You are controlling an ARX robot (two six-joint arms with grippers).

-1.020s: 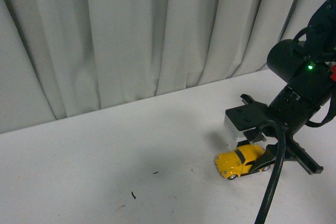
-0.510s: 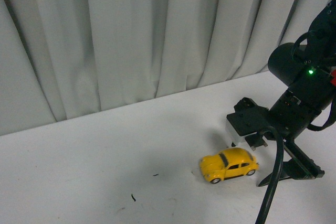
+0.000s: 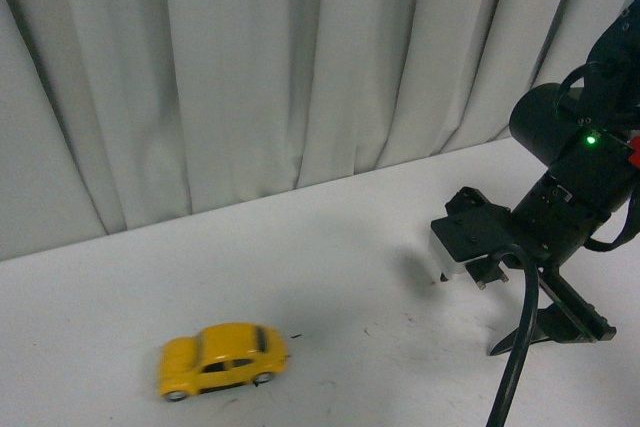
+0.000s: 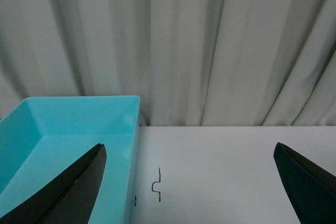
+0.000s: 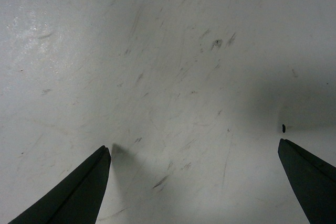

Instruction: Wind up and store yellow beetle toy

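Note:
The yellow beetle toy stands on the white table at the front left in the front view, slightly blurred, far from both grippers. My right gripper is open and empty at the right, pointing down at the table. In the right wrist view its open gripper frames only bare scuffed tabletop. My left gripper is open and empty in the left wrist view, with a turquoise bin partly behind one finger. The left arm is out of the front view.
A pale pleated curtain hangs along the table's far edge. A small black squiggle mark lies on the table beside the bin. A black cable hangs from the right arm.
The yellow beetle toy has left my right gripper and rolled left across the table, from beside the gripper to the front left. The right arm has stayed in place.

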